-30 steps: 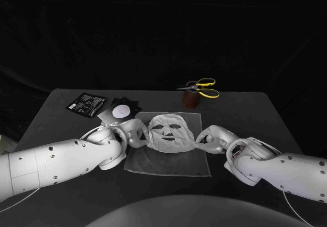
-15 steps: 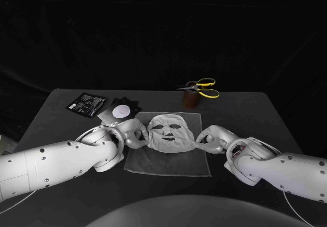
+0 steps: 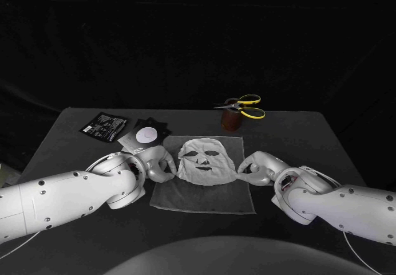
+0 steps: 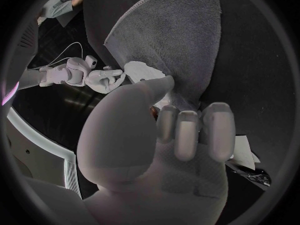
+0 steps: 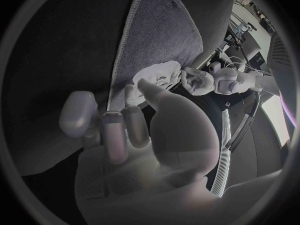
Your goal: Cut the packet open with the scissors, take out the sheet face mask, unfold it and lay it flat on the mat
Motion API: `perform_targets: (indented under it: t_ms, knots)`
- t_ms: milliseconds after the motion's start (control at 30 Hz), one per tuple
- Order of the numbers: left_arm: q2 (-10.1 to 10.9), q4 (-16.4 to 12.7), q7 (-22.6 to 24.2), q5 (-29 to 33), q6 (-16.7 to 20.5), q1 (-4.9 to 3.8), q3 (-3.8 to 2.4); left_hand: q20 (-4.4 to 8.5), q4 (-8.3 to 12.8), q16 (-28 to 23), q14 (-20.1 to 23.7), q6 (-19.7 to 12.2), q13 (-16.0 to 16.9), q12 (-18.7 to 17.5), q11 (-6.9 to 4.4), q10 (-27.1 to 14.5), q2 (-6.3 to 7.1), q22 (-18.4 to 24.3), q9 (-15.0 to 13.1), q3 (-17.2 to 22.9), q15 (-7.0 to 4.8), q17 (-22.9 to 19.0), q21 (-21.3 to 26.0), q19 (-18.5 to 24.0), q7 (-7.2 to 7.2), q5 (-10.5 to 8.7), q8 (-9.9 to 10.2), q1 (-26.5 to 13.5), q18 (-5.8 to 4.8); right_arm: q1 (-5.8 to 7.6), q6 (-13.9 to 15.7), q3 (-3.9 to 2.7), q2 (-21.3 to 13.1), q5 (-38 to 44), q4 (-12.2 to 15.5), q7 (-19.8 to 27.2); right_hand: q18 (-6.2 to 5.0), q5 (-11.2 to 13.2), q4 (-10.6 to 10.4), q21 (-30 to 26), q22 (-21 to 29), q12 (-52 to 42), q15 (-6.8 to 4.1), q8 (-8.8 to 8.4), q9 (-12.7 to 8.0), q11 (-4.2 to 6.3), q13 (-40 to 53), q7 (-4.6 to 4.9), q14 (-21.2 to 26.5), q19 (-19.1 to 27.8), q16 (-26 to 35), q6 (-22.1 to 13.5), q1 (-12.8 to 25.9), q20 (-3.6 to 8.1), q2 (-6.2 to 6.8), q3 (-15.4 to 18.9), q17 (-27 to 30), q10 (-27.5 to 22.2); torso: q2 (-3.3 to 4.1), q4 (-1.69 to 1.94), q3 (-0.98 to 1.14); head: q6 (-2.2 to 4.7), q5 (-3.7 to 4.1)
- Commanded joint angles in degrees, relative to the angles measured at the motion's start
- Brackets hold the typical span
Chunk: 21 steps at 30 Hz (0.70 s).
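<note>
Our left hand (image 3: pixel 157 166) slips back off the sheet face mask (image 3: pixel 205 162), curled empty; our right hand (image 3: pixel 254 168), pinching its edge, could drag it askew when withdrawing.

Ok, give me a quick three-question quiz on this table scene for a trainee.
1. True or false: the sheet face mask lies unfolded on the mat.
2. Where are the scissors? A on the mat; B on the brown holder; C beside the packet.
3. Which hand is at the mask's edge nearer the packet?
Key: 1 true; 2 B; 3 the left hand.
</note>
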<state>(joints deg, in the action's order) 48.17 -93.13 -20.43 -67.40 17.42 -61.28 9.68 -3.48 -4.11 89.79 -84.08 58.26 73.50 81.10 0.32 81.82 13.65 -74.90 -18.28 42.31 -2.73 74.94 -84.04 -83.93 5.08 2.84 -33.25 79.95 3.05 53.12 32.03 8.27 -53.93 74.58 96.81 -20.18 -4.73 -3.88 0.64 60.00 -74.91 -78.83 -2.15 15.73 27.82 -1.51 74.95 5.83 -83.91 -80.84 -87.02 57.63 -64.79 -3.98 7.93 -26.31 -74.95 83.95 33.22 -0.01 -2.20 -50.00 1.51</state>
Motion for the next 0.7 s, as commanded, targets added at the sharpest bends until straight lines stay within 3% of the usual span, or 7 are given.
perform_targets:
  t_ms: [33, 267, 367, 400, 500, 533, 700]
  knots:
    - [0.24, -0.22, -1.54, 1.48, -3.17, -0.08, -0.06, 0.43, 0.23, 0.21, -5.92, -0.25, 0.16, -0.18, 0.02, 0.31, 0.04, -8.64, -2.52, 0.67, -0.35, 15.06, -0.32, -2.00, -0.17, 0.17, -0.36, -0.58, -1.03, -0.03, -0.03, -0.01, -0.07, 0.92, 0.01, -0.16, -0.63, 0.20, -0.09, -0.32, -7.83, -0.12, -0.37, 0.26, 0.09, 0.30, 7.87, -0.12, -4.90, -0.18, -0.28, 0.38, -0.68, 0.26, -0.08, 0.27, -9.68, 0.73, 0.01, 0.05, 0.00, 0.00, 0.07]
    - [0.99, -0.33, -1.03, 3.79, -1.11, -0.08, -0.07, 0.43, 0.44, 0.21, -5.92, -1.53, -1.70, -1.51, 0.24, -0.83, -0.16, -8.11, -3.29, 1.31, -0.23, 15.06, 0.17, -1.64, 0.12, 0.09, 0.00, -1.78, -0.87, -0.05, 2.45, -0.01, -0.25, 1.92, 0.29, 2.74, -0.54, 0.13, 0.06, 0.07, -7.93, -0.22, -0.41, -0.28, -0.15, 0.22, 7.90, 0.11, -4.91, -0.32, -0.31, -0.51, -1.33, 0.37, 0.17, 0.35, -9.73, 0.78, -0.02, 0.02, -0.02, 0.00, -0.12]
    - [1.58, -0.51, 0.74, 5.07, 2.04, -0.08, -0.07, 0.32, -0.66, -0.05, -5.70, -2.89, -6.43, -4.69, 0.32, -4.08, 0.94, -6.56, -3.79, -1.24, -0.10, 14.33, 1.60, -0.59, -0.08, -0.01, 0.65, -4.77, -0.39, -0.06, 4.49, -0.01, -0.39, 1.94, 0.51, 6.66, -0.46, -0.01, 0.45, 0.34, -8.02, -0.44, -0.28, -0.65, -0.33, 0.06, 8.02, 0.29, -4.94, -0.44, -0.36, -0.97, -2.54, 0.34, -0.18, -0.08, -9.82, 0.89, -0.03, 0.03, -0.07, 0.00, -0.13]
    - [1.80, -0.62, 1.55, 5.39, 3.20, -0.08, -0.07, 0.30, -0.93, -0.50, -5.34, -4.74, -11.10, -7.83, 0.68, -7.21, 1.48, -4.90, -3.57, -2.21, 0.10, 13.17, 3.15, 0.55, 0.47, -0.01, 1.68, -5.32, 0.09, -0.07, 5.04, -0.01, -0.44, 1.85, 0.58, 8.14, -0.44, -0.02, 0.64, 0.42, -8.04, -0.42, -0.22, -0.89, -0.44, -0.04, 8.00, 0.44, -4.95, -0.48, -0.37, -1.27, -2.99, 0.31, -0.22, -0.22, -9.84, 0.87, -0.03, 0.03, -0.07, 0.00, -0.16]
    - [2.45, -1.04, 3.78, 5.97, 6.11, -0.08, -0.07, 0.00, -1.65, -1.06, -4.88, -6.93, -14.26, -10.00, 1.54, -9.48, 2.78, -3.55, -3.46, -5.08, 0.83, 11.82, 4.47, 1.49, 1.45, -0.03, 2.47, -6.92, 0.45, -0.07, 6.28, -0.01, -0.54, 1.39, 0.79, 12.61, -0.46, -0.10, 0.86, 0.19, -8.00, -0.37, -0.10, -1.15, -0.57, -0.18, 7.95, 0.60, -4.92, -0.42, -0.32, -1.52, -3.58, 0.24, -0.39, -0.48, -9.74, 0.82, -0.03, 0.10, -0.03, 0.00, -0.26]
    - [2.62, -1.15, 4.28, 6.09, 6.65, -0.08, -0.07, -0.29, -1.61, -2.07, -4.03, -9.34, -18.50, -13.00, 2.17, -12.79, 3.17, -1.72, -3.25, -8.29, 1.54, 9.49, 6.26, 2.79, 2.10, 0.30, 3.24, -8.25, 0.94, -0.07, 6.63, -0.01, -0.56, 1.30, 0.85, 13.91, -0.46, -0.14, 0.93, 0.21, -8.01, -0.34, -0.07, -1.20, -0.60, -0.20, 7.93, 0.63, -4.92, -0.43, -0.31, -1.53, -3.77, 0.22, -0.50, -0.58, -9.71, 0.80, -0.03, 0.10, -0.03, 0.00, -0.27]
    - [3.09, -1.50, 5.23, 6.61, 6.81, -0.08, -0.06, -1.44, -3.52, -3.99, -2.43, -12.56, -25.02, -17.21, 3.14, -17.64, 2.41, 1.44, -2.72, -16.76, 2.30, 5.67, 9.52, 4.71, 3.06, 0.01, 2.99, -7.76, 1.76, -0.08, 8.18, -0.01, -0.50, 1.18, 1.21, 22.06, -0.49, -0.44, 1.42, -0.01, -7.97, -0.25, 0.02, -1.42, -0.73, -0.30, 7.86, 0.75, -4.91, -0.34, -0.30, -1.58, -4.68, 0.13, -0.73, -1.05, -9.71, 0.71, 0.02, 0.09, 0.01, 0.00, -0.46]
